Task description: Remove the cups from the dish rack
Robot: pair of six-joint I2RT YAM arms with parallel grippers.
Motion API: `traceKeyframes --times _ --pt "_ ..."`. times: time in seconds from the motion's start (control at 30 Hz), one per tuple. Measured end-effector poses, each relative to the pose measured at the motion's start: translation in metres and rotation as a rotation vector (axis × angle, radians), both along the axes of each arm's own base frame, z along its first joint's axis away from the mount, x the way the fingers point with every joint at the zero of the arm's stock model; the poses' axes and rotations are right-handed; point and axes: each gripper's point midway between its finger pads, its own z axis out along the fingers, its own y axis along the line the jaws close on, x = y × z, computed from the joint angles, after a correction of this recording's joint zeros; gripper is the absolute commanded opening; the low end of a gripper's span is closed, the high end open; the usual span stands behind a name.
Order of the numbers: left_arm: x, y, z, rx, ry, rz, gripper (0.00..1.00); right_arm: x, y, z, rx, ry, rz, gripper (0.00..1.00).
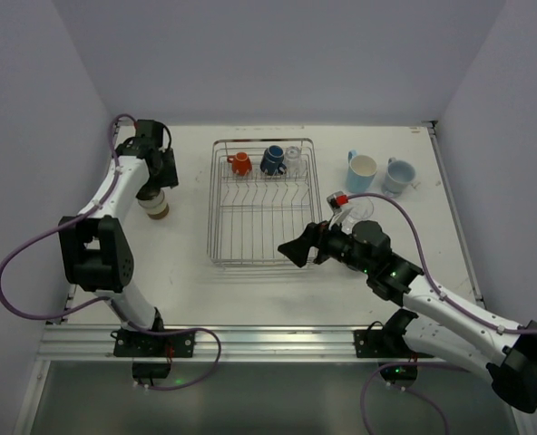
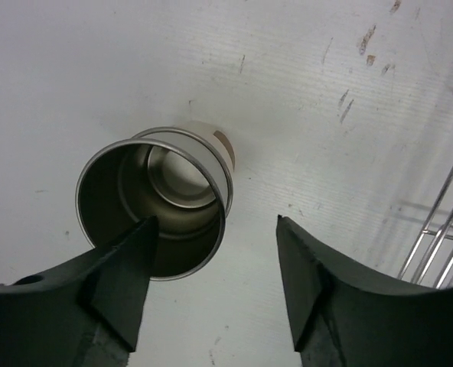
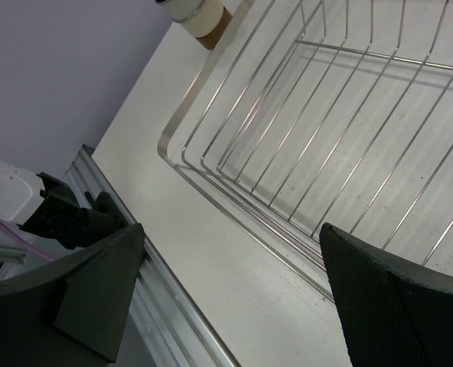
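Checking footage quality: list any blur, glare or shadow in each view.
Top external: even soft light, sharp, only faint shadows under the silver wire dish rack. Left wrist: the cream-and-brown tumbler's steel inside shows mild reflections; dark left tool fingers look soft. Right wrist: right tool fingers sharp, rack wires crisp.

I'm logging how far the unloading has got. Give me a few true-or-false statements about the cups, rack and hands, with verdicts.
The orange mug sits in the silver wire dish rack. True.
Both light blue mugs are inside the rack. False: they stand on the white table to its right.
The right hand grips a cup. False: it is open and empty.
The left hand is open at the cream-and-brown tumbler. True.
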Motion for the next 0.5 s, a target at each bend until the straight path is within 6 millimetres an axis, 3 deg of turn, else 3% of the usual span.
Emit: traceKeyframes --times 0.1,0.2,0.37,0.43,0.5 --pt "0.000 -0.003 0.011 -0.016 -0.033 -0.004 0.78 0.001 0.000 -0.004 -0.012 0.010 -0.004 0.99" --pt "0.001 -0.009 0.038 -0.055 -0.119 -0.012 0.84 0.006 0.000 -0.004 -0.027 0.016 -0.022 0.99" --pt "-0.011 -0.038 0.131 -0.191 -0.445 -0.086 0.93 0.027 0.004 0.010 -0.063 0.006 -0.082 0.97" --pt "-0.029 -0.058 0.166 -0.249 -0.586 -0.155 0.96 0.042 0.007 0.019 -0.085 -0.010 -0.119 0.91" --pt "-0.055 -0.084 0.186 -0.307 -0.685 -0.249 0.99 0.060 0.011 0.028 -0.118 -0.024 -0.164 0.88"
